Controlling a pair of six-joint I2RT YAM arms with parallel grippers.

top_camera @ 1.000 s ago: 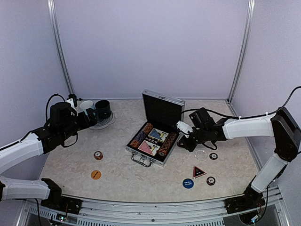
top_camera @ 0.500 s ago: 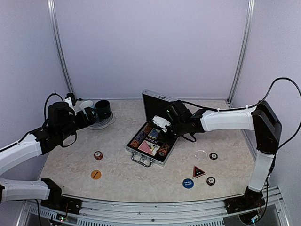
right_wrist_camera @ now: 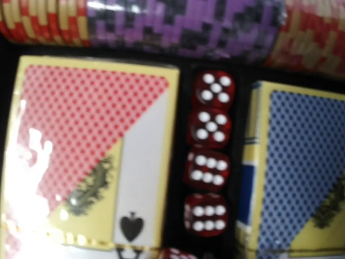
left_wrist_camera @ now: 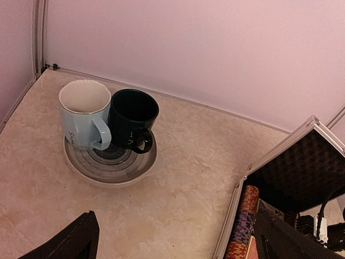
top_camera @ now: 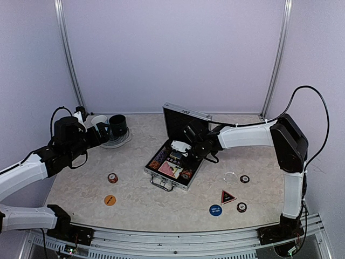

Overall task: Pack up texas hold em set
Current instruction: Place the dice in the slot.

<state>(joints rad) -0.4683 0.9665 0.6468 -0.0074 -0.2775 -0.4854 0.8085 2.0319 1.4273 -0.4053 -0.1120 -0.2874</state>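
So my right gripper (top_camera: pixel 181 146) was out to the right of the case a second ago, down by the clear round piece (top_camera: pixel 230 176), and it's swung across and now sits over the open tray of the silver poker case (top_camera: pixel 187 127), which stands mid-table with its lid up. Honestly can't tell from any view whether those fingers are pinching something or not, since my wrist cam shows only the tray. My left gripper (top_camera: pixel 103 135) hasn't budged and hovers near the mugs with its fingers (left_wrist_camera: pixel 81 240) spread wide, nothing between them. Nothing on the table (top_camera: pixel 140 199) has shifted either. Counts: in the case I see two decks, a red-backed deck (right_wrist_camera: pixel 81 145) and a blue-backed deck (right_wrist_camera: pixel 302 162), with a column of four red dice (right_wrist_camera: pixel 207 168) in the slot between them, plus a sliver of something red at the bottom edge that I can't make out. Two striped chip rows (top_camera: pixel 159 156), one along each side of the tray. Outside the case: three small round buttons (top_camera: pixel 112 177), one left and two right of it, one orange disc (top_camera: pixel 110 200), one blue disc (top_camera: pixel 215 210), one triangle marker (top_camera: pixel 228 196). Back left: one light-blue mug (left_wrist_camera: pixel 83 113) and one dark mug (left_wrist_camera: pixel 132 116), touching, both on one plate (left_wrist_camera: pixel 108 170).
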